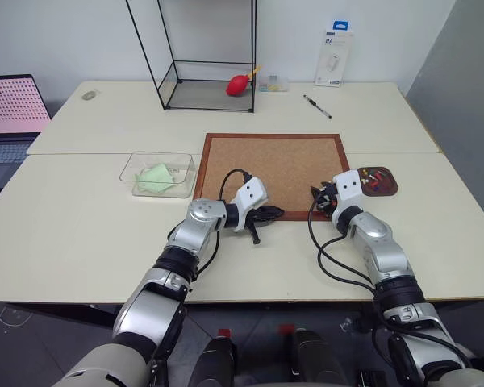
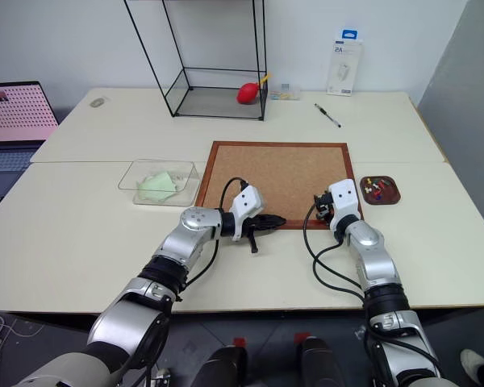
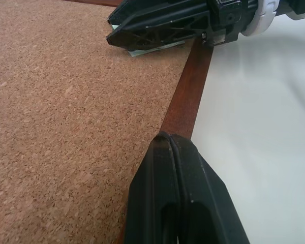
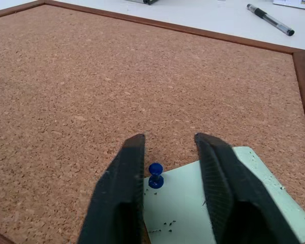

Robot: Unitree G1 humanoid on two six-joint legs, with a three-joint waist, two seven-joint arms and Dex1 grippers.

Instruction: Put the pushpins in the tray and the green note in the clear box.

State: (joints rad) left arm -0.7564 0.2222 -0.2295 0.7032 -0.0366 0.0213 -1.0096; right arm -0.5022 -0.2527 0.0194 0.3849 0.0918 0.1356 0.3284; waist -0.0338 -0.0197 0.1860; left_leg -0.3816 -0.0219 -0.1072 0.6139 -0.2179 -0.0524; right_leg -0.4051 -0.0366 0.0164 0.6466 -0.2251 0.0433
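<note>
A pale green note [image 4: 180, 208] lies on the cork board [image 1: 274, 161] near its front right corner, held by a blue pushpin [image 4: 155, 174]. My right gripper [image 4: 170, 140] is open and low over that note; the pin stands between its fingers, close to one of them. Right of the board sits the dark brown tray [image 1: 379, 181] with several pushpins in it. Another pale green note [image 1: 155, 178] lies in the clear box [image 1: 127, 173] left of the board. My left gripper [image 3: 169, 140] is shut and empty over the board's front frame.
A black-wire glass case with a red bulb blower [image 1: 240, 84] stands at the back. A pen [image 1: 316, 106] and a white package [image 1: 335, 58] lie at the back right. A laptop [image 1: 8, 113] sits at the far left.
</note>
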